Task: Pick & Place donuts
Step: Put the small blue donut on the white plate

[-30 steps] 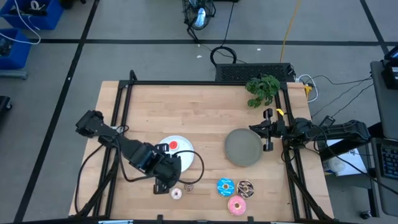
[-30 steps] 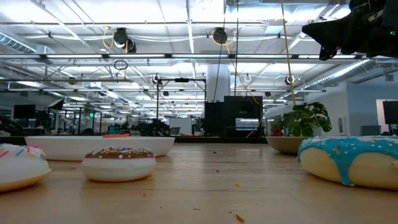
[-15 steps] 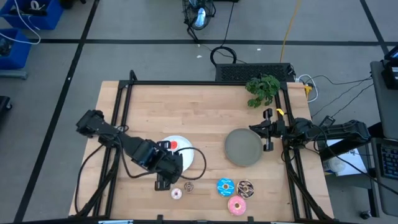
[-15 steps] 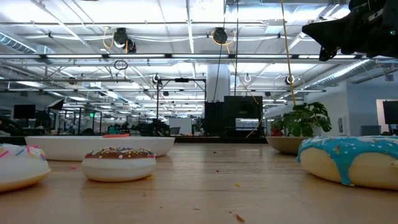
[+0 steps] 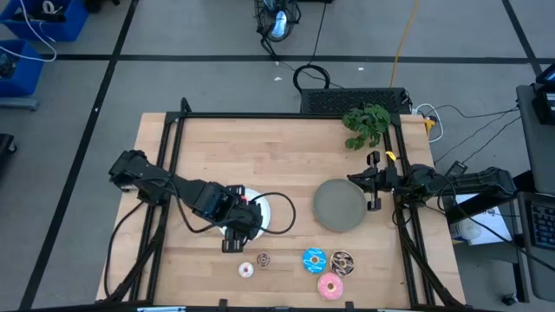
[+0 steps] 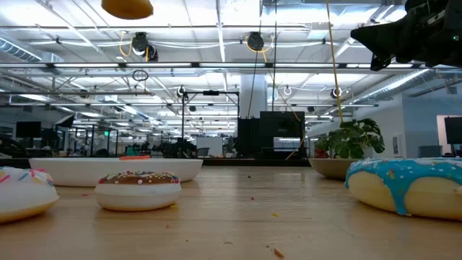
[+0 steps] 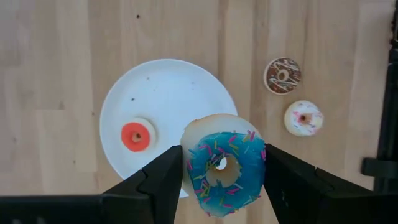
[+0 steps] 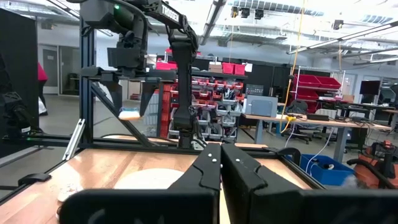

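The left gripper point(image 7: 221, 171) hangs above the white plate point(image 7: 166, 87) with a blue donut point(image 7: 222, 165) clamped between its fingers point(image 7: 163, 177), held flat with the sprinkled icing facing the wrist camera; the hold across the ring's outer edge keeps it level, which should let it drop flat. Below the gripper a red donut point(image 7: 137, 135) already lies on the plate, so the blue one is probably meant to land on the bare part beside it. Farther out on the table point(image 7: 56, 74), off the plate and beyond the gripper, a small brown donut point(image 7: 282, 75) and a pink-white donut point(image 7: 303, 117) wait close together but apart. In the high view a larger blue donut point(image 5: 314, 259), a brown sprinkled donut point(image 5: 342, 262) and a pink donut point(image 5: 329, 285) lie clustered near the table's front edge. The right gripper point(image 8: 220, 163) is shut and empty, parked beside the grey plate point(image 5: 340, 204).
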Controlling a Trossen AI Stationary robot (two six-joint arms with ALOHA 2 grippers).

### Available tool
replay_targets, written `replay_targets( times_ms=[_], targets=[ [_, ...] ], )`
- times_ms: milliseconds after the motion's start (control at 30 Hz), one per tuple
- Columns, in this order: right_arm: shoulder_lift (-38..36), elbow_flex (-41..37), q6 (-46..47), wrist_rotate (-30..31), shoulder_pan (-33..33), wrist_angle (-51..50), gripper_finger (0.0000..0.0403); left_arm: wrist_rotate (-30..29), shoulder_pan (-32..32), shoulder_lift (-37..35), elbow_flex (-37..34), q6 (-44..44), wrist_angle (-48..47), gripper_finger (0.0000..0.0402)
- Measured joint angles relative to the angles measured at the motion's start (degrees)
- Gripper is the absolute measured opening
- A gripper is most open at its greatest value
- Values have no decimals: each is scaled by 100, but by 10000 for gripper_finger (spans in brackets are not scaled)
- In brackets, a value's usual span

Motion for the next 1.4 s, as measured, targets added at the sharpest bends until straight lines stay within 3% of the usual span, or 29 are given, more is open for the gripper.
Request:
replay_targets(
  times_ms=[633,1133,1400],
  targets=[
    [2,0,-2,-2,-2,-52,0,8,356,0,-268,449,-117,209],
    [2,0,-2,-2,0,-46,0,472,532,-32,-2169,706,1417,209],
    [6,0,-2,-1,-1,-87,0,505,543,-854,-3431,79,2436,209]
  ],
)
